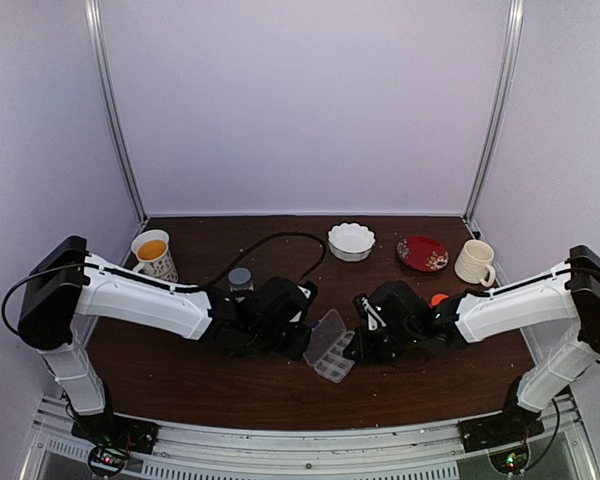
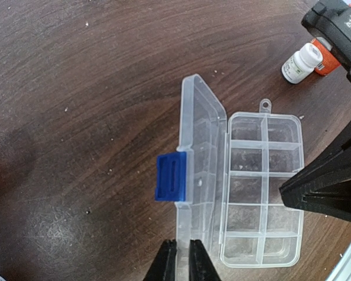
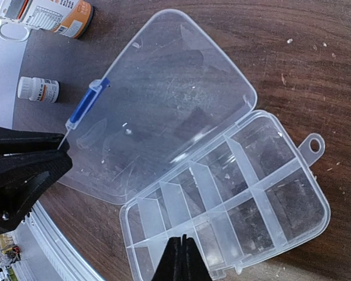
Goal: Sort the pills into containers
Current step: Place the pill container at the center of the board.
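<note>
Clear plastic compartmented organizer box (image 2: pixel 263 175) open, every cell bare: apparently no sorting done yet. Seems to pinch its raised lid with the nearly closed left gripper (image 2: pixel 183 246); right gripper (image 3: pixel 181 243) fully closed, apparently empty.

The organizer box (image 1: pixel 332 352) lies mid-table (image 1: pixel 230 385), lid (image 1: pixel 326 328) open leftward. Along the far edge: mug (image 1: pixel 152 254) near left corner, bowl (image 1: pixel 351 240) centre, plate (image 1: pixel 422 253) and second mug (image 1: pixel 475 262) rightward.

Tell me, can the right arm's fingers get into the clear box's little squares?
Probably yes. The clear box has its lid open, nothing covers the compartments, and the right fingers are shut right by the box's near edge, pointing in.
</note>
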